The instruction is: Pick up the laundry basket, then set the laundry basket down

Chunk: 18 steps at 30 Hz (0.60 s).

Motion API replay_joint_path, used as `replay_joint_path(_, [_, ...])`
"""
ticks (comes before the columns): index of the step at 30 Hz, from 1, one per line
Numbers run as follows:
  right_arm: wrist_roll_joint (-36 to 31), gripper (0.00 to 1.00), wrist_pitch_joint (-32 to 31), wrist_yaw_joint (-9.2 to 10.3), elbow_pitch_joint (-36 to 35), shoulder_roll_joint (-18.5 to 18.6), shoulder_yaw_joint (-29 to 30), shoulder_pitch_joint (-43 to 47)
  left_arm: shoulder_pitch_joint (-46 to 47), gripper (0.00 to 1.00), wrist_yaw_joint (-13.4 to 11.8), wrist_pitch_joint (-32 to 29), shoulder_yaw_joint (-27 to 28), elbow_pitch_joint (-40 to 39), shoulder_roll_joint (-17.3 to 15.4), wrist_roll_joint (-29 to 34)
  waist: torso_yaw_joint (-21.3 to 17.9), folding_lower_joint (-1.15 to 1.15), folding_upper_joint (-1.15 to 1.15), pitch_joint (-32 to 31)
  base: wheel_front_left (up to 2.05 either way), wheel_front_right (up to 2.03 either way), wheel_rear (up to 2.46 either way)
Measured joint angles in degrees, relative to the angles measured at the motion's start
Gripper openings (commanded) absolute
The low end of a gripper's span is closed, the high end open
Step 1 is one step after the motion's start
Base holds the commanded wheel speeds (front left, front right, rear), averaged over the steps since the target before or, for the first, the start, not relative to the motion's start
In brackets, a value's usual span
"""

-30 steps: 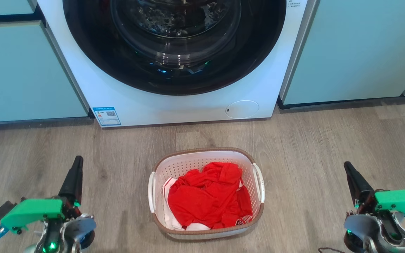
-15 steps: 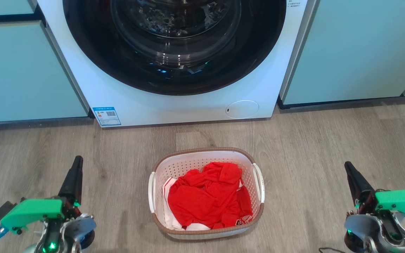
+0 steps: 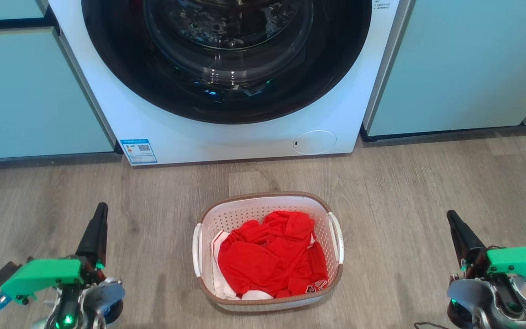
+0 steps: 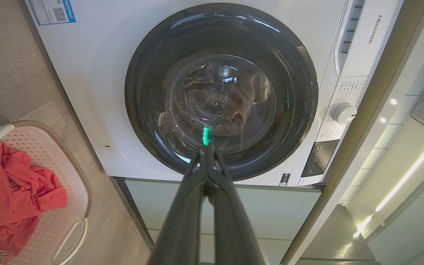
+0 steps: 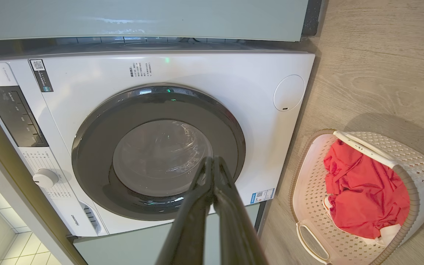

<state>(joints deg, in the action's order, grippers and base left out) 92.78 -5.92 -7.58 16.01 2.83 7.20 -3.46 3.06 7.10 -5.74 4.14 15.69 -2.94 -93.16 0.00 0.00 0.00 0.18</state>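
The laundry basket (image 3: 254, 214), white perforated plastic with a brown rim and two white side handles, stands on the wood floor in front of the washing machine. It holds red clothes. In the left wrist view the laundry basket (image 4: 70, 184) sits at the lower left, and in the right wrist view the laundry basket (image 5: 423, 173) sits at the lower right. My left gripper (image 3: 101, 206) is shut and empty, well to the basket's left. My right gripper (image 3: 450, 214) is shut and empty, well to the basket's right. Both point at the machine.
The white washing machine (image 3: 176, 132) with its dark round door rises just behind the basket. Pale green cabinets (image 3: 464, 68) flank it on both sides. Bare wood floor (image 3: 404, 183) lies around the basket.
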Motion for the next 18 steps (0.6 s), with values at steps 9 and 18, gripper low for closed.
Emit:
replay_joint_path(9, [0.0,0.00,0.0,0.00,0.0,0.0,0.0,0.0,0.0,0.00,0.0,-0.1,0.0,0.0,0.0,0.3,0.0,0.00,0.00,0.0,0.00,0.00,0.00])
replay_joint_path(18, [0.0,0.00,-0.1,0.00,0.0,-0.1,0.0,0.0,0.0,0.00,0.0,-0.3,0.1,0.0,0.1,0.3,0.0,0.00,0.00,0.0,0.00,0.00,0.00])
